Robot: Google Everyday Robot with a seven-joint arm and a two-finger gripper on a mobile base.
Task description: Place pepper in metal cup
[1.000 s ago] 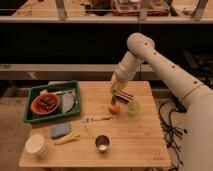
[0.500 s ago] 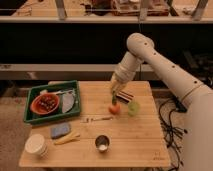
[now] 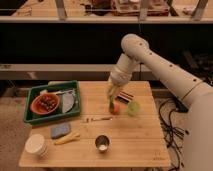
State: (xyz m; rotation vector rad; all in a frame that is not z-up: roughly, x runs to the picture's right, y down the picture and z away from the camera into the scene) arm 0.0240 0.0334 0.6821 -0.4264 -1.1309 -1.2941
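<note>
Camera view. Shows the two-finger gripper (image 3: 112,96) at the end of the white arm (image 3: 160,65), high over the back middle of the pale wooden table (image 3: 140,147). Seems to have its fingers closed on the small, slim, dark green pepper (image 3: 110,103), held upright well above a small orange round piece (image 3: 116,108) and a pale yellow-green round piece (image 3: 133,107). Leaves the small shiny steel cup (image 3: 102,144) well apart, upright near the front edge.

Could go wrong in a few ways, at a guess. Might lose the pepper on the way across, with so slim a thing pinched near its top. Might tip the narrow cup or miss its mouth if lowered off centre. Might release over the wider cream-white round tub (image 3: 36,145) at front left by mistake.

Elsewhere on the table: a green plastic tray (image 3: 50,89) holding a red bowl (image 3: 44,103), a blue sponge-like block (image 3: 60,131), a yellow strip (image 3: 67,138). Behind, dark metal shelving (image 3: 60,19); at right, black cables (image 3: 172,125) by the floor.
</note>
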